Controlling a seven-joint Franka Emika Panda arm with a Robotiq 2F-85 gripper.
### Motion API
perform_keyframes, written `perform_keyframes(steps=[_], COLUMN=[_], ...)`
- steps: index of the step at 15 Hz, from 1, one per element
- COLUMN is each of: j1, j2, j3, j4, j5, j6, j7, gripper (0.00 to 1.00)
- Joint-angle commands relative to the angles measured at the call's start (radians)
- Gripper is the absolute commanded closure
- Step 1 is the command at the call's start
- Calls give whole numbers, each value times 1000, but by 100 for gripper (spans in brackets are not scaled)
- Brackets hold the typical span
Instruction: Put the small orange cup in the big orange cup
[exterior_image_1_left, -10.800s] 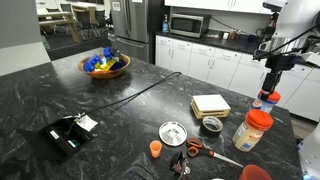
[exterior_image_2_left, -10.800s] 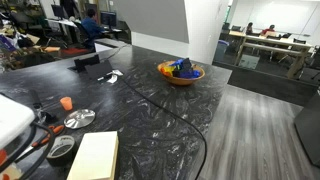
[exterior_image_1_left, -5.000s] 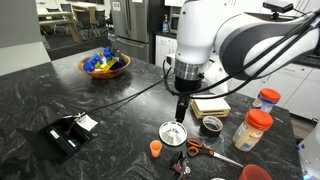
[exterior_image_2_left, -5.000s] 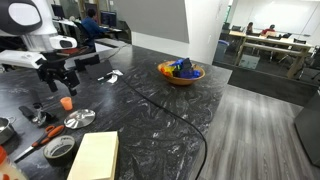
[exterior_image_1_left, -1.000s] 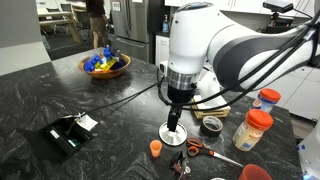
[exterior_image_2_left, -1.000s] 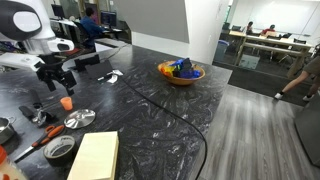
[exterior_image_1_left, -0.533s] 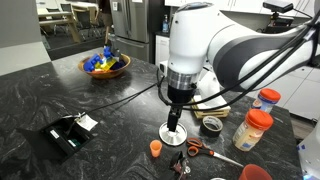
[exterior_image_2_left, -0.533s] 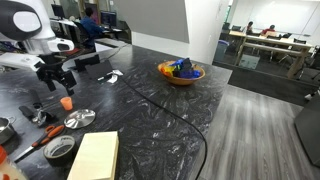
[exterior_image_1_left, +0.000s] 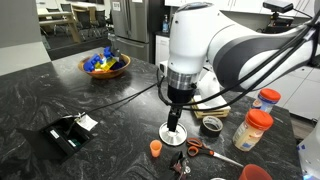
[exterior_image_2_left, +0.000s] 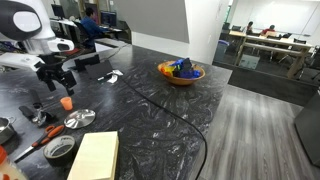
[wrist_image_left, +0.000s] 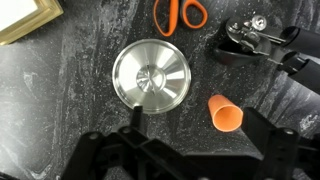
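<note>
Reaching stage — the gripper (exterior_image_1_left: 175, 122), jaws spread and empty, hangs over a metal lid (exterior_image_1_left: 173, 133), with the small orange cup (exterior_image_1_left: 156, 148) just beside it, close to the worktop's near edge in an exterior view. We judge the cup upright, long axis vertical — mouth up or down we cannot tell. Next should come a short sideways shift, a descent astride it, then the carry to the big orange cup (exterior_image_1_left: 256, 173) farther along that edge.
</note>
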Motion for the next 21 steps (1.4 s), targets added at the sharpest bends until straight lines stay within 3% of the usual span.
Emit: perform_keyframes(steps=[1,17,21], j1=[5,25,23], j2=[1,78,79], j3=[-5,-10,-9], j4=[3,-1,1], j5=[0,-13,1], j6=[-2,93,74], j7=[0,14,-1], gripper=[0,0,0])
